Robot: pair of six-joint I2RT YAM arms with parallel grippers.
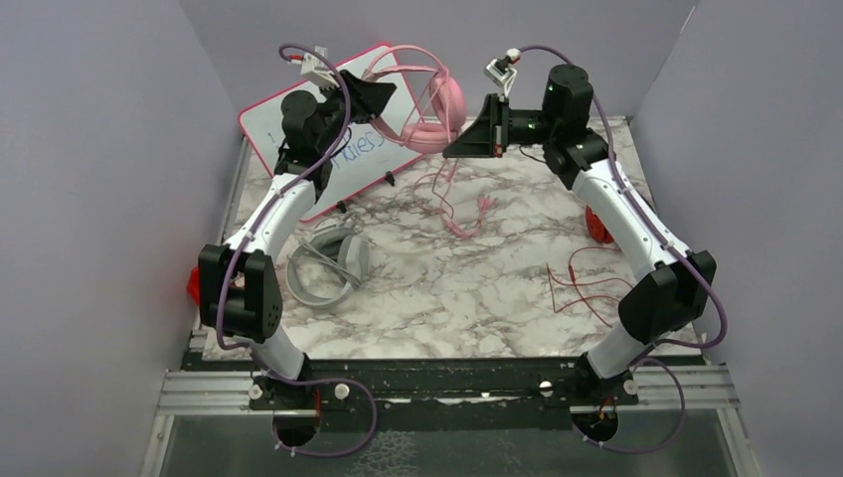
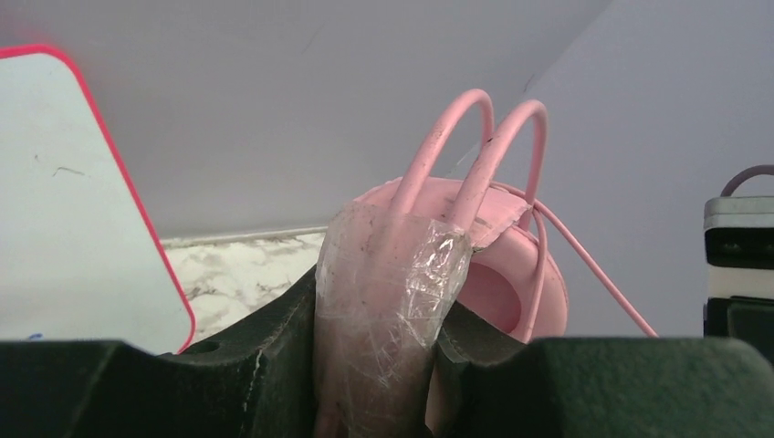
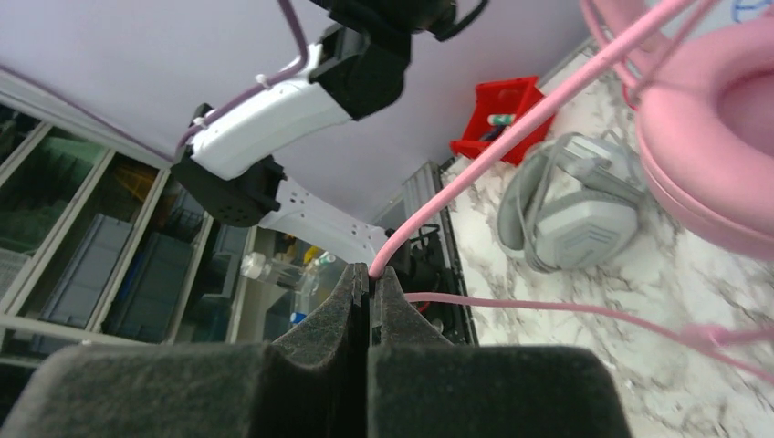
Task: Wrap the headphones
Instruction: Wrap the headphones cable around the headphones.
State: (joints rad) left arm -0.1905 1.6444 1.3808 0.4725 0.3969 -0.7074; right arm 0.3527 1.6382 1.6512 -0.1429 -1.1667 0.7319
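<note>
Jaws hold pink headphones (image 1: 437, 114) and cable (image 3: 456, 190) above table (image 1: 477, 288).

We see white, grey-veined marble bench (image 1: 467, 298). Landmark: grey headphones (image 1: 328, 263), lying flat on it. Behind them we note red-edged whiteboard (image 1: 266, 131), handwriting on it. Just left of them, red bin (image 1: 193, 285) at bench edge. Right of and behind them, loose stretch of pink cable (image 1: 459, 217) on marble. Far right of them, red-and-black headphones (image 1: 597, 224), partly hidden; thin red cable (image 1: 577, 283) sprawled near them.
</note>
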